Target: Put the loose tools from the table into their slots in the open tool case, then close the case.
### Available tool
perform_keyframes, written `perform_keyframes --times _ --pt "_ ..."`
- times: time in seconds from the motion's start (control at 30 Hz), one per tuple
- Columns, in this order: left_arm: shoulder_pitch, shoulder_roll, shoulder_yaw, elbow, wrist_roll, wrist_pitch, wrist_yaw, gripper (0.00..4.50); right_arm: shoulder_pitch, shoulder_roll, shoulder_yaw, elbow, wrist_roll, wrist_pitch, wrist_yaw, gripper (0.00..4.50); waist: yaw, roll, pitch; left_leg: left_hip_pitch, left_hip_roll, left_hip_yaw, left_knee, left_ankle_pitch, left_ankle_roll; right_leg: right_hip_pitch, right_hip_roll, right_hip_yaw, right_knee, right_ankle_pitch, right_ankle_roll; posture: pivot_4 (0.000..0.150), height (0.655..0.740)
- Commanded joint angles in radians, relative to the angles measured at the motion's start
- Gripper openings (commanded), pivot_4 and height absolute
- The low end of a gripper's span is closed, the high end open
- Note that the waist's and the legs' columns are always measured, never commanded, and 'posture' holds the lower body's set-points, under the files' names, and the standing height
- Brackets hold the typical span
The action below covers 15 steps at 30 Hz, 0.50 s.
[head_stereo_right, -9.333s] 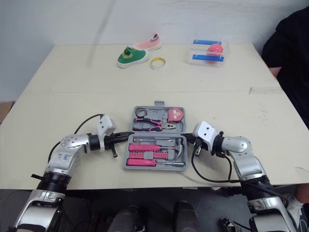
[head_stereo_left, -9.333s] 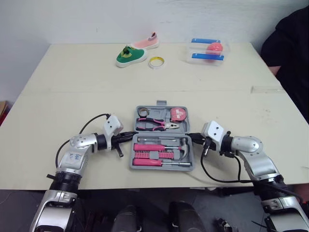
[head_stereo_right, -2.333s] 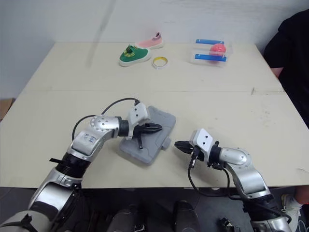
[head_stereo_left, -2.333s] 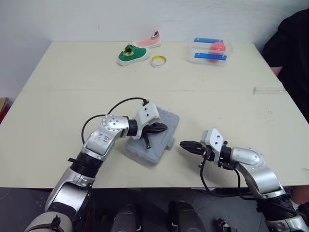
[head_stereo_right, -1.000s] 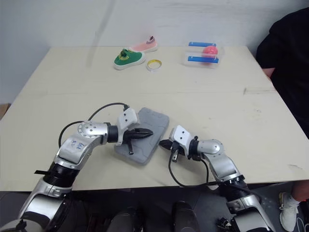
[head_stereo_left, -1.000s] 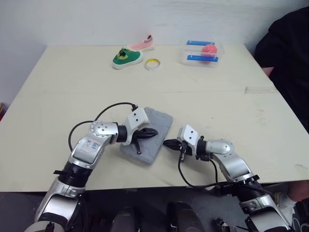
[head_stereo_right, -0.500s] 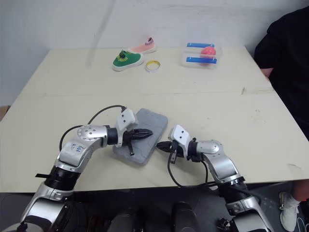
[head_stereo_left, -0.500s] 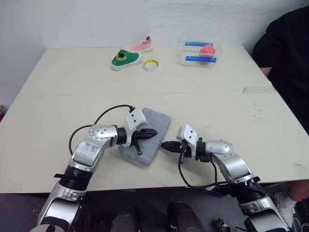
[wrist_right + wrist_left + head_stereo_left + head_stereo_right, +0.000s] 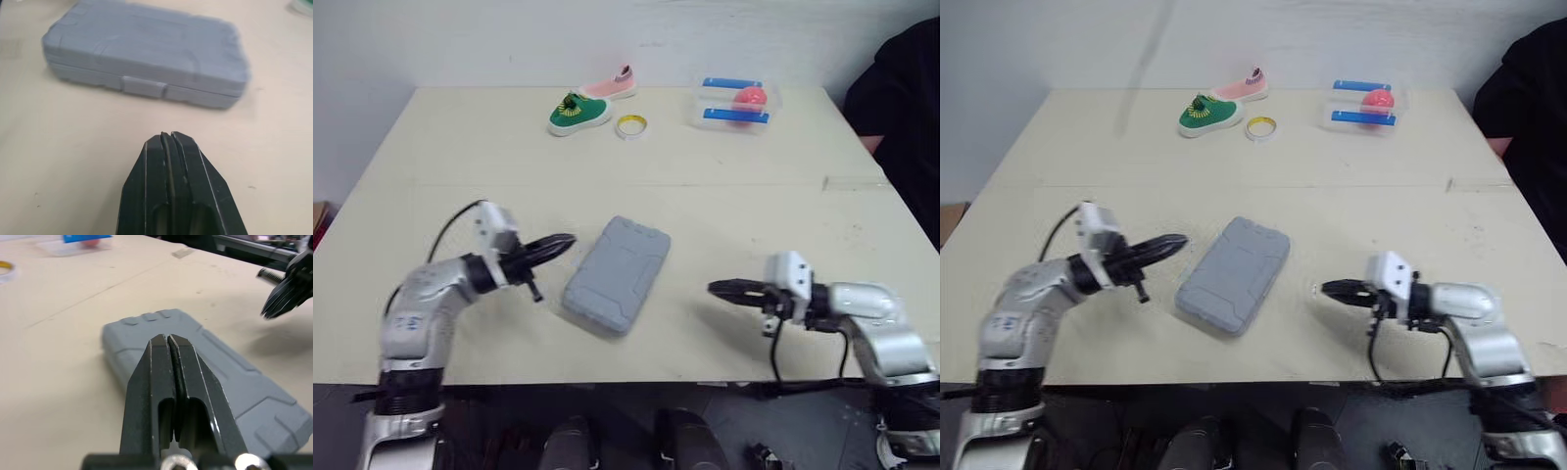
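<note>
The grey tool case (image 9: 617, 273) lies shut and askew near the table's front middle; its latch side (image 9: 145, 87) faces the right gripper. My left gripper (image 9: 566, 240) is shut and empty, hovering just left of the case's far corner, apart from it. My right gripper (image 9: 717, 288) is shut and empty too, low over the table a short way right of the case. In the left wrist view the shut fingers (image 9: 168, 363) point at the case lid (image 9: 205, 362), and the right gripper (image 9: 283, 296) shows beyond it.
At the table's far side lie a green shoe (image 9: 578, 114), a pink shoe (image 9: 612, 86), a yellow tape ring (image 9: 629, 125) and a clear box (image 9: 734, 105) with blue strips and a pink ball. A person in black (image 9: 901, 98) sits at the right edge.
Both grippers have drawn back from the shut case, the left one to the left, the right one to the right. The case has stayed in place, lid down.
</note>
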<state>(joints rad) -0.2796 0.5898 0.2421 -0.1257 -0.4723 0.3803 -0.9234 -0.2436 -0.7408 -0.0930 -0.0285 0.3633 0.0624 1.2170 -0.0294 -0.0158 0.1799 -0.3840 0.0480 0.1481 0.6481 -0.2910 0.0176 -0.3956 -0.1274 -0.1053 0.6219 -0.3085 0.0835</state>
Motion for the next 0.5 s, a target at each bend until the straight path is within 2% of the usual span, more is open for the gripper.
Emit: perform_keyframes --times 0.03,0.13,0.23,0.27,0.5 --pt "0.123 0.089 0.139 0.002 0.057 -0.075 0.032 1.29 0.005 -0.08 -0.111 0.07 0.001 -0.102 0.021 1.46 0.001 0.0 0.001 0.0 0.0 0.0 0.0 0.0 0.0 0.0 0.0 0.0 -0.001 0.0 0.0 0.15 0.74" --pt "0.205 0.146 0.21 0.022 0.106 -0.105 0.088 2.58 -0.008 -0.113 -0.166 0.134 -0.004 -0.149 -0.002 2.88 0.002 -0.001 0.003 -0.002 0.0 0.0 0.0 0.0 0.0 -0.002 0.0 -0.001 -0.001 0.0 0.0 0.15 0.74" --pt "0.25 0.163 0.253 0.015 0.092 -0.134 0.088 4.02 -0.021 -0.133 -0.194 0.18 -0.003 -0.174 -0.014 4.45 0.006 -0.001 0.004 -0.003 0.0 -0.001 0.0 -0.001 0.001 -0.003 -0.002 0.0 -0.001 0.0 0.0 0.15 0.74" --pt "0.272 0.165 0.275 0.027 0.094 -0.143 0.093 4.45 -0.02 -0.153 -0.199 0.211 -0.016 -0.2 -0.003 4.5 0.007 -0.001 0.004 -0.003 0.0 -0.001 0.0 -0.005 -0.001 -0.003 -0.002 0.0 -0.001 0.0 0.0 0.15 0.74" --pt "0.331 0.153 0.314 0.004 0.086 -0.126 0.149 4.45 -0.025 -0.189 -0.206 0.299 -0.025 -0.28 0.006 4.5 0.003 0.0 0.004 -0.003 0.0 -0.001 -0.001 -0.004 -0.005 -0.003 -0.003 0.0 -0.002 0.0 0.0 0.15 0.74"
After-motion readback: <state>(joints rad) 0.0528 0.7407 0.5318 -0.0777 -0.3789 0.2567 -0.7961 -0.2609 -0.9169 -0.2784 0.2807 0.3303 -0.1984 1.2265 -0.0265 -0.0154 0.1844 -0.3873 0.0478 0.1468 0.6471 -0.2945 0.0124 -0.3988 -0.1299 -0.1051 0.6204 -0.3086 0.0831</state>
